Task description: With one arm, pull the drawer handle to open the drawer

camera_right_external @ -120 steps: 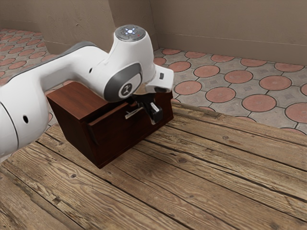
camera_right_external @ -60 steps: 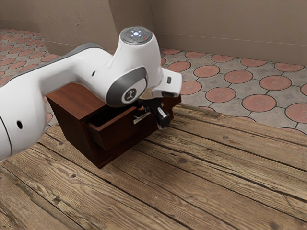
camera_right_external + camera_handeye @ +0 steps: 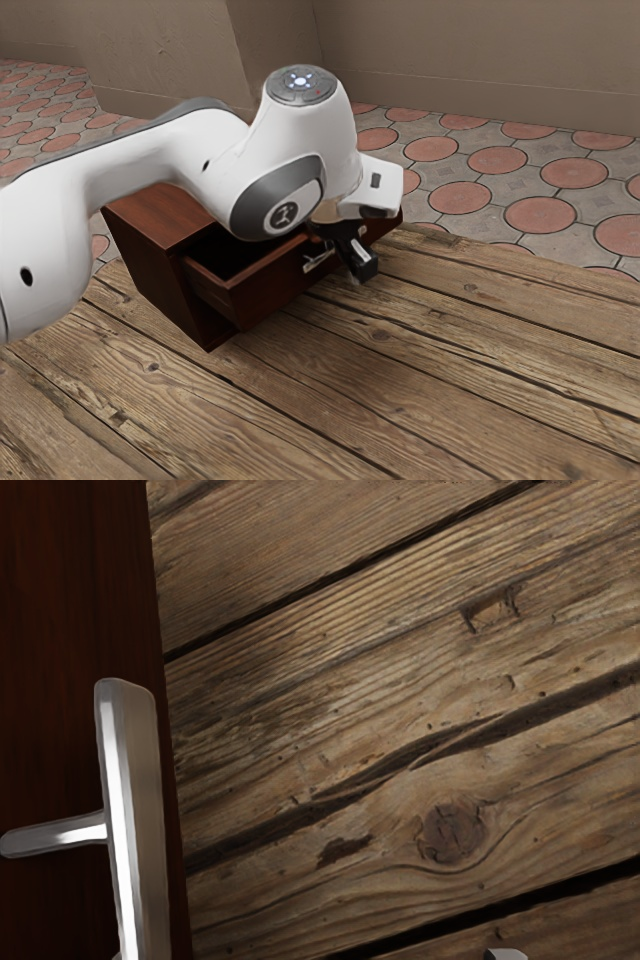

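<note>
A dark wooden cabinet stands at the back of the plank table. Its drawer is pulled partway out, showing a dark hollow inside. The silver bar handle sticks out of the drawer front. My black gripper sits right at the handle, on its side toward the exterior view's right. In the wrist view the handle runs along the dark drawer front, off to one side of the hand. One fingertip shows far from the bar, so the fingers stand apart and open.
The plank table stretches wide in front of the drawer and toward the exterior view's right. Beyond its far edge lies a floor of round red tiles and a beige wall. My white arm hangs over the cabinet top.
The drawer has slid further out of the cabinet toward the exterior view's right, and my gripper has travelled with the handle the same way.
</note>
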Tool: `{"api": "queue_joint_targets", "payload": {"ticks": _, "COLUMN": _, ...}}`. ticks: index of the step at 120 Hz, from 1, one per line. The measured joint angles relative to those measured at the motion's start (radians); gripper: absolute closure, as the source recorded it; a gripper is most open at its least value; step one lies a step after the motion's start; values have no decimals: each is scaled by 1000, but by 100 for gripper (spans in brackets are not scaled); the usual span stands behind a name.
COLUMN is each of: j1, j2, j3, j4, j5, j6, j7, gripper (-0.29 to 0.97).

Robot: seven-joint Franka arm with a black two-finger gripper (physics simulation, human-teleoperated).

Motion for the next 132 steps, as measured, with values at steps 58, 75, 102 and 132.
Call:
{"api": "queue_joint_targets", "payload": {"ticks": 58, "j1": -81, "j2": -5, "j3": 1, "j4": -2, "j5": 5, "j6": -3, "j7": -56, "gripper": 26}}
{"api": "queue_joint_targets", "payload": {"ticks": 75, "j1": -84, "j2": -5, "j3": 1, "j4": -2, "j5": 6, "j6": -3, "j7": -69, "gripper": 26}}
{"api": "queue_joint_targets", "payload": {"ticks": 102, "j1": -85, "j2": -12, "j3": 5, "j4": 0, "j5": 8, "j6": -6, "j7": -83, "gripper": 24}}
{"api": "queue_joint_targets", "payload": {"ticks": 132, "j1": -138, "j2": -77, "j3": -2, "j4": 35, "j5": 43, "j6": -31, "j7": -93, "gripper": 17}}
